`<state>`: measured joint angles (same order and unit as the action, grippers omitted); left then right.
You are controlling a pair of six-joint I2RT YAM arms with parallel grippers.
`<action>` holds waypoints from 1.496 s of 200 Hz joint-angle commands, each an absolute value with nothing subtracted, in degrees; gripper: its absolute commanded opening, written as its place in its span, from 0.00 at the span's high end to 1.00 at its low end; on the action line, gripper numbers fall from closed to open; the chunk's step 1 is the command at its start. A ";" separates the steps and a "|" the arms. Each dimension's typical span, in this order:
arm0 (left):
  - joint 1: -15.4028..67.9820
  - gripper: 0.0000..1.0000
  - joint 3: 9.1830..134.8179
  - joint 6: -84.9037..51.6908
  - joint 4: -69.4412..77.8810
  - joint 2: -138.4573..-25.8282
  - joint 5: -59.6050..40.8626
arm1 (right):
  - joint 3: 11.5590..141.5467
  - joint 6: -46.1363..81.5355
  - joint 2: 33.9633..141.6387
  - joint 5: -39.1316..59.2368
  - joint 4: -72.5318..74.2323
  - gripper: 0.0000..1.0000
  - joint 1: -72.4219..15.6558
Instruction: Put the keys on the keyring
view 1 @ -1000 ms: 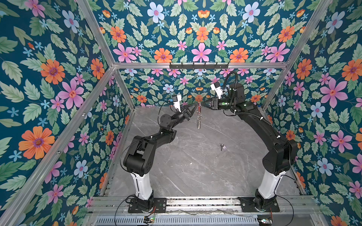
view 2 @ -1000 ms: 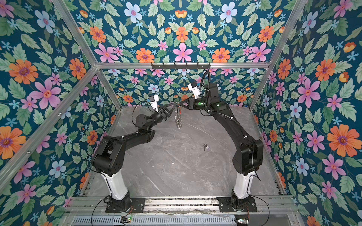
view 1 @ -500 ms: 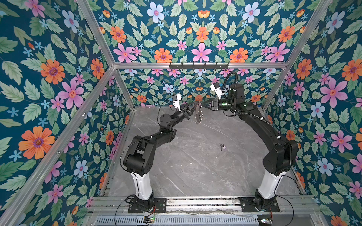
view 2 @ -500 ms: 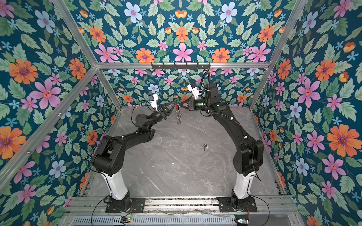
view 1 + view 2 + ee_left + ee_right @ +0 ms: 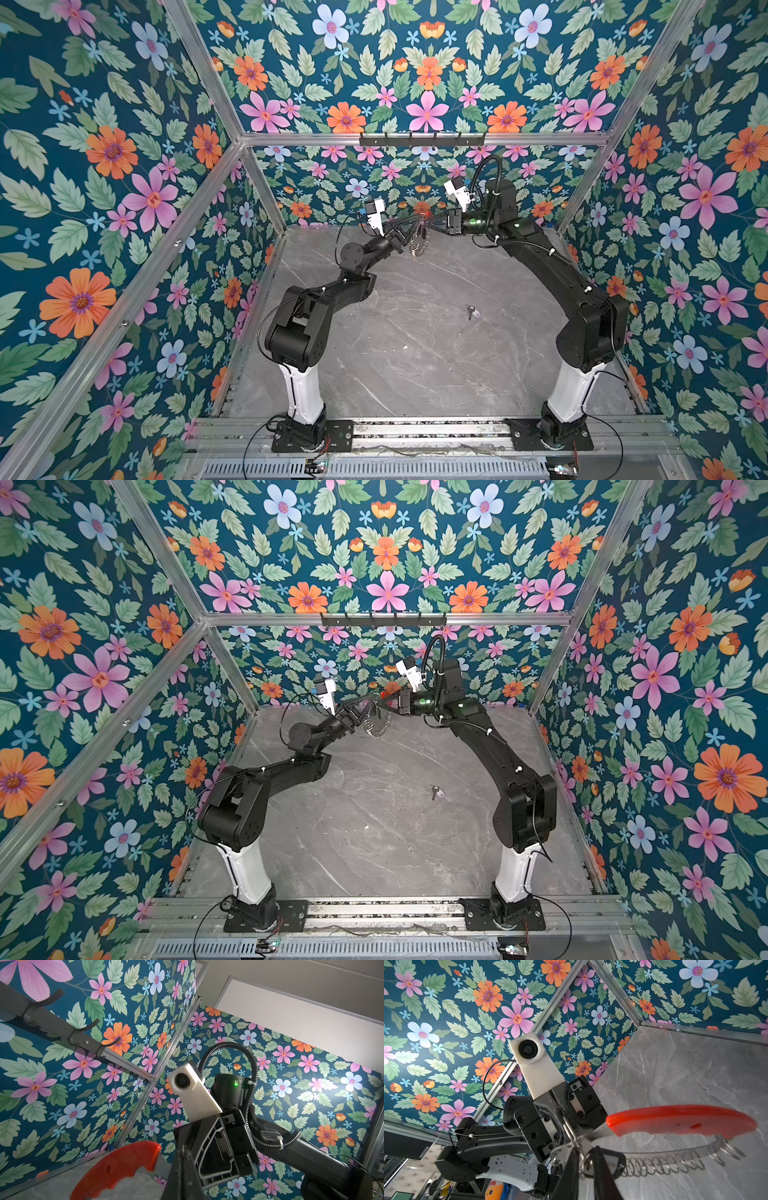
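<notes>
**Trainee:** Why is the keyring (image 5: 417, 246) held in the air, in the upper middle of both top views, and not laid on the table (image 5: 415, 365)?

**Operator:** I hold it lifted between the two arms so that the loop hangs free. That way its small silver rings (image 5: 664, 1164) dangle clear of the marble. The left gripper (image 5: 414, 227) is clamped tight on the steel band just beside the red section (image 5: 679, 1121). I judge this to be the anchor hold, fixing the loop while the other arm works at it.

**Trainee:** And the right gripper (image 5: 435, 226)?

**Operator:** It comes in from the right of the frame and meets the left one almost tip to tip. In the right wrist view its fingers (image 5: 603, 1184) stand narrow, with a small ring in the gap at the lower middle of the picture. I cannot tell whether they pinch that ring or merely flank it.

**Trainee:** Where are the keys (image 5: 471, 311)?

**Operator:** At least one is up at the ring between the grippers, and another shows with a dark head and a pale tag. It lies flat on the table, right of centre in both top views, well apart from both grippers. Neither tool carries it, but the threading is under way at the ring.

**Trainee:** What does the next move call for?

**Operator:** As I read it, the right arm must stay at the loop and go on working the key and ring there. The key is small and flat, so it will be awkward to work. Hung from a single grip, the loop may also swing.
</notes>
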<state>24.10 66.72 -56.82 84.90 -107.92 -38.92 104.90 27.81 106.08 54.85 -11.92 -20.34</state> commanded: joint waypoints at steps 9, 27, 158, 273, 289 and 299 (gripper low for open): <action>24.17 1.00 66.71 -57.29 89.20 -107.84 -39.11 | 105.21 27.91 105.30 54.76 -10.20 0.79 -19.54; 24.17 1.00 66.66 -57.60 89.43 -107.95 -39.34 | 105.12 26.96 104.39 53.00 -11.45 0.75 -18.60; 24.43 1.00 66.09 -59.09 90.26 -107.25 -40.08 | 110.98 20.48 105.48 50.71 -18.72 0.86 -21.25; 24.53 1.00 66.26 -59.33 90.62 -107.05 -39.76 | 109.22 20.48 104.76 50.63 -17.70 0.88 -21.36; 24.54 1.00 66.14 -59.33 90.62 -107.06 -39.81 | 109.23 20.57 104.80 50.62 -17.40 0.95 -21.36; 24.55 1.00 65.99 -59.25 90.62 -107.05 -39.81 | 109.25 20.59 104.77 50.62 -17.40 0.98 -21.36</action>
